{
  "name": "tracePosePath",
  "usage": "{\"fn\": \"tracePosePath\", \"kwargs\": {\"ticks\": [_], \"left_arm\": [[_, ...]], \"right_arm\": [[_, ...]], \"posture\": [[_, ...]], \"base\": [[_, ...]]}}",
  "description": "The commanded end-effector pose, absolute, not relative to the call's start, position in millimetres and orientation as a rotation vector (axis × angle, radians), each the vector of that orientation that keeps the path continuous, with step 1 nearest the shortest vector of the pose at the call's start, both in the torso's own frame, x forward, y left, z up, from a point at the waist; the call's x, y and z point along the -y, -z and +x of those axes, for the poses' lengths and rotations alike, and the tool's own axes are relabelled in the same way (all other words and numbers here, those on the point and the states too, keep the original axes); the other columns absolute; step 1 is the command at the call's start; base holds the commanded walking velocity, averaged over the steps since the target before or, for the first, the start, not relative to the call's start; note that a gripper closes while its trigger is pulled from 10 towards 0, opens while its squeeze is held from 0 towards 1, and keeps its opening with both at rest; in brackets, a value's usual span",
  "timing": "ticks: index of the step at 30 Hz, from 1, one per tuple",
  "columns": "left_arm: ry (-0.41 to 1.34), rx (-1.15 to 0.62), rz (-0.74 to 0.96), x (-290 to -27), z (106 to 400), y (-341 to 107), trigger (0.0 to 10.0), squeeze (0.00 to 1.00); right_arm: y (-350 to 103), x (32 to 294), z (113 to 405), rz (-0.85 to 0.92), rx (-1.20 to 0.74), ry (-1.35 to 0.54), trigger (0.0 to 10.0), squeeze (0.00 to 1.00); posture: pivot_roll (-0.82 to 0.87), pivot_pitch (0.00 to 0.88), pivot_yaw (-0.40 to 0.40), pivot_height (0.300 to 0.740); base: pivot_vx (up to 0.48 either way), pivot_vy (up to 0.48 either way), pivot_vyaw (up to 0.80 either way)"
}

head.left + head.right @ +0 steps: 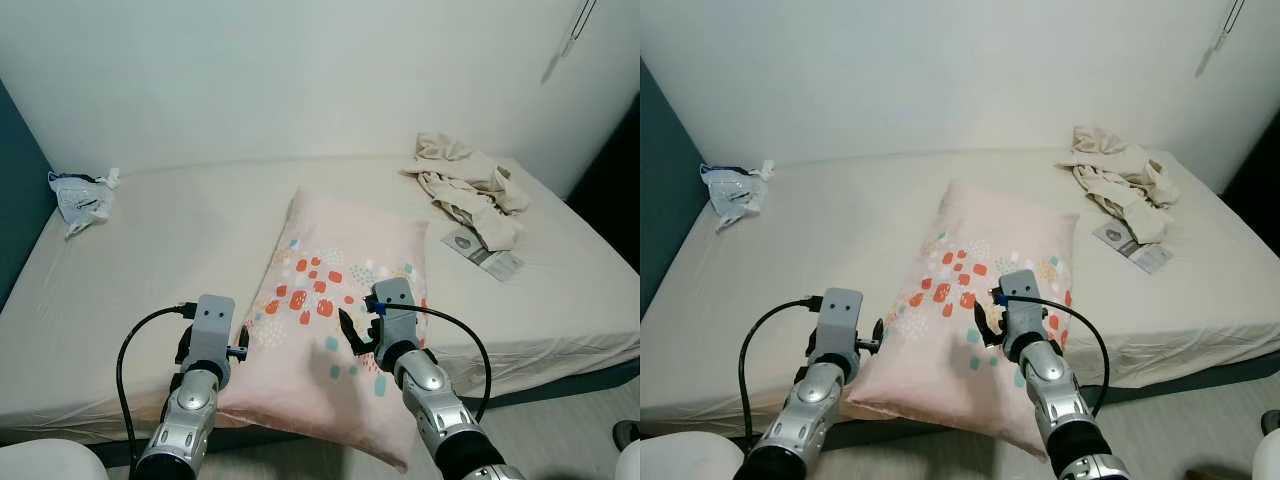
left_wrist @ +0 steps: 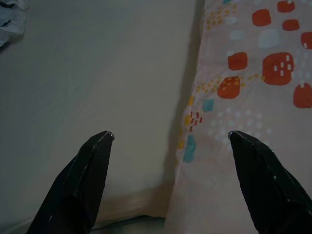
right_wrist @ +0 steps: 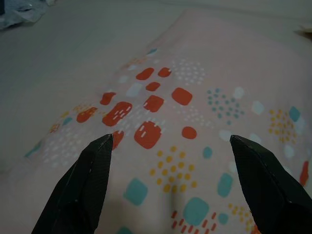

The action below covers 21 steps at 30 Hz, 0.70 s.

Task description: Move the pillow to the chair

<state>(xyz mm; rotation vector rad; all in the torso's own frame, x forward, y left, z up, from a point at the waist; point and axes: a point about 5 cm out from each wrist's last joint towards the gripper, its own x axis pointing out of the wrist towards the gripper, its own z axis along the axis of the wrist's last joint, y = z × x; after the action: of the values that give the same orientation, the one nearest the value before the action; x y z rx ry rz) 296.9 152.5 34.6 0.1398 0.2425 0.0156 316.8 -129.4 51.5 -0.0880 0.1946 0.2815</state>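
Both grippers wide open: right gripper (image 3: 168,187) hovers over the pillow's near half, left gripper (image 2: 168,183) straddles the pillow's left edge, one finger over the sheet, one over the fabric. One pillow (image 1: 345,290), pink with red, teal and yellow patches, lies flat mid-bed (image 1: 180,240), long axis running from the wall toward the robot, near corner hanging over the bed edge. Both arms reach forward, low, side by side. Also on the bed: one pile of beige clothes (image 1: 470,185) far right, one booklet (image 1: 483,252) beside it, one plastic bag (image 1: 82,197) far left.
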Motion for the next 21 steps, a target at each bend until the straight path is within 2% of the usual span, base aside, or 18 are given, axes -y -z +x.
{"fn": "tracePosePath", "kwargs": {"ticks": [1,21], "left_arm": [[-0.026,-0.245,0.155,-157.6,297.6,-36.1,10.0,0.0],[-0.037,-0.245,0.142,-158.1,300.4,-37.1,10.0,0.0]], "right_arm": [[-49.2,127.1,316.4,-0.081,-0.201,-0.282,10.0,0.0],[-52.9,125.0,320.1,-0.096,-0.189,-0.296,10.0,0.0]], "posture": [[-0.05,0.069,-0.043,0.74],[-0.06,0.06,-0.053,0.74]], "base": [[0.0,0.0,0.8],[0.0,0.0,0.8]]}}
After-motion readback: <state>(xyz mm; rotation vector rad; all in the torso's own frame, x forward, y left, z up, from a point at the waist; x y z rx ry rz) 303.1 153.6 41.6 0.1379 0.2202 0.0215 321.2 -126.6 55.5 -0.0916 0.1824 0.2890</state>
